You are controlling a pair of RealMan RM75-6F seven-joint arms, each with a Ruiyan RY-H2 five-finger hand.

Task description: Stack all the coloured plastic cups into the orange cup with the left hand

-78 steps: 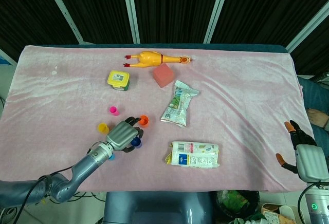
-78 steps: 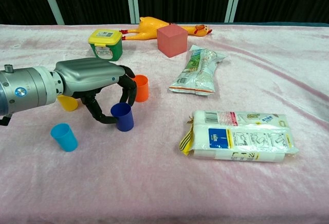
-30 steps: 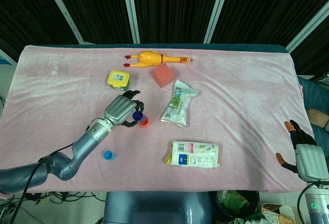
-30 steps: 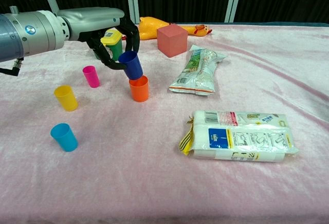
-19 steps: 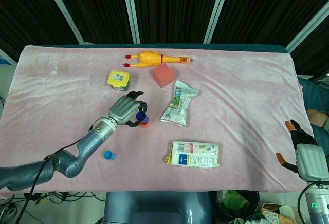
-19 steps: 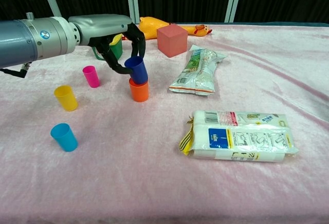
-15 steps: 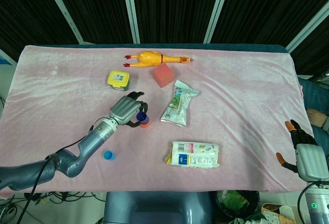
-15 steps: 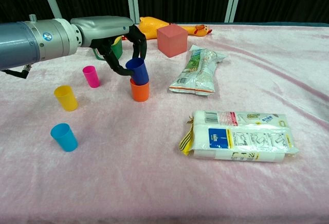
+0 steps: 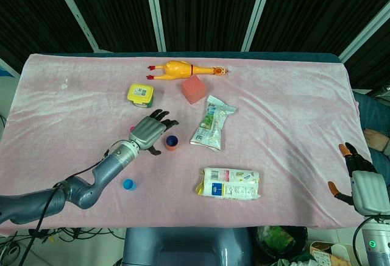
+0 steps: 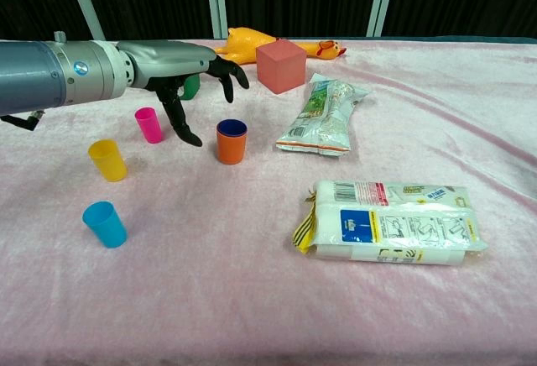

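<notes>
Orange cup (image 10: 231, 143) stands upright on the pink-covered counter (image 10: 252, 299), with the dark blue cup (image 10: 232, 128) nested inside, only its rim showing. My left hand (image 10: 180, 68) hovers just left of the orange cup, fingers spread wide, holding nothing. Left of the orange cup: magenta cup (image 10: 149, 124), further left the yellow cup (image 10: 107, 159), nearer the camera the light blue cup (image 10: 105, 223), all upright and apart. Right of the orange cup lies a green snack bag (image 10: 323, 117); a white tissue pack (image 10: 386, 222) sits nearer me. Behind it: red cube (image 10: 281, 65), rubber chicken (image 10: 243, 44). Right hand (image 9: 359, 183) rests off the counter's edge, well right of the orange cup; it is open and empty.
</notes>
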